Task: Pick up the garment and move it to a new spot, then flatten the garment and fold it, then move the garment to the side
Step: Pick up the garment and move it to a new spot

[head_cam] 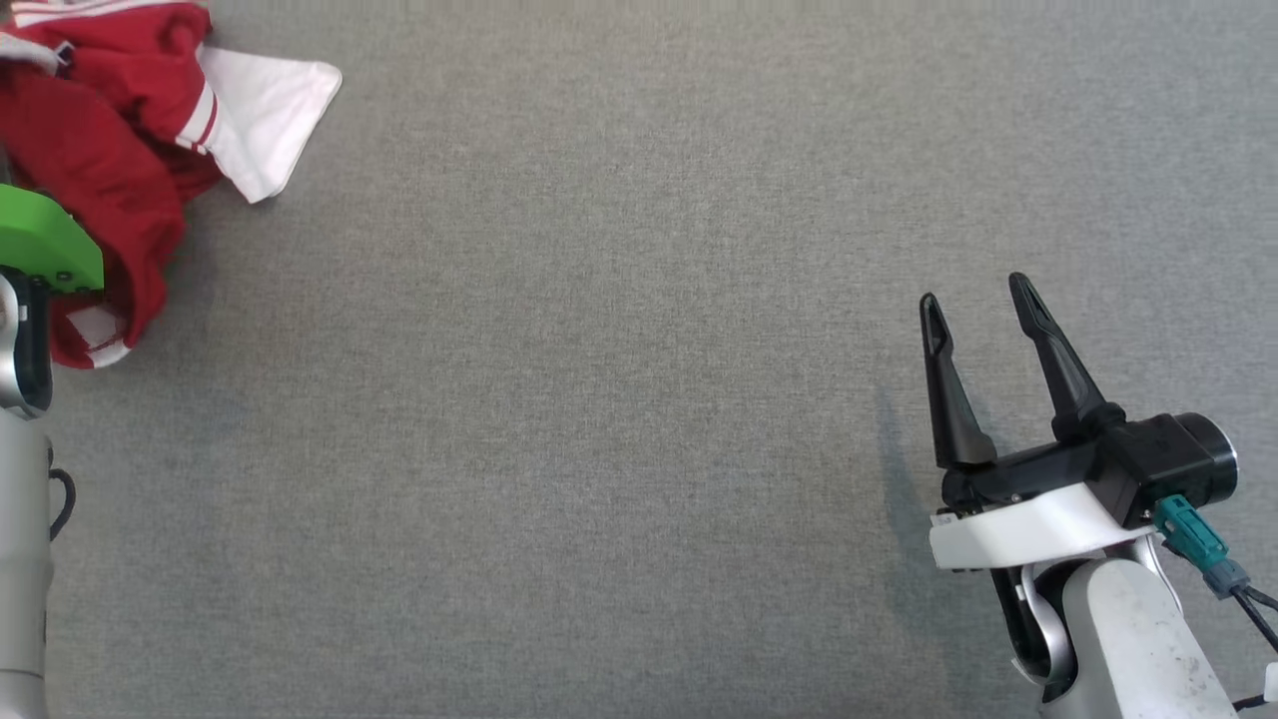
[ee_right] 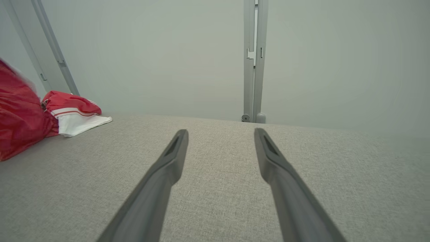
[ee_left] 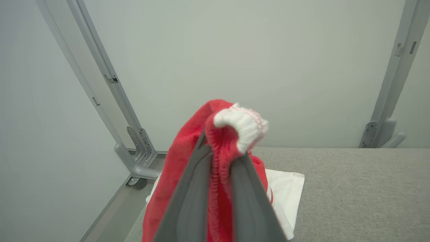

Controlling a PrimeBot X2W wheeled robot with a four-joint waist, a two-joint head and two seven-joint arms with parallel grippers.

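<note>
My left gripper [ee_left: 223,148] is clamped on the garment [ee_left: 174,168]. In the left wrist view a ridge of red knit is pinched between the two dark fingers [ee_left: 191,195], and a white ribbed cuff [ee_left: 245,127] curls over their tips. Those fingers cover the middle of the cloth, so I cannot make out how much of it hangs below the grip. Past them a flat white panel [ee_left: 285,185] of the same garment lies on the grey bench [ee_left: 352,188].

From the head view the garment [head_cam: 110,150] sits at the far left corner of the bench [head_cam: 639,399], a red heap with white stripes and a white flap toward the middle. The picture's left and top edges cut it off. The green housing [head_cam: 40,240] on my left wrist covers part of the heap, and from here I cannot see the left fingers themselves.

My right gripper [head_cam: 973,292] is over the right side of the bench, nearer its front edge and well apart from the cloth. Its fingers are spread with nothing between them, and they do not touch the surface. In the right wrist view the gripper [ee_right: 220,131] points across bare grey fabric. The garment [ee_right: 67,114] lies at the far left there, its nearest red fold blurred and cut by the frame edge.
</note>
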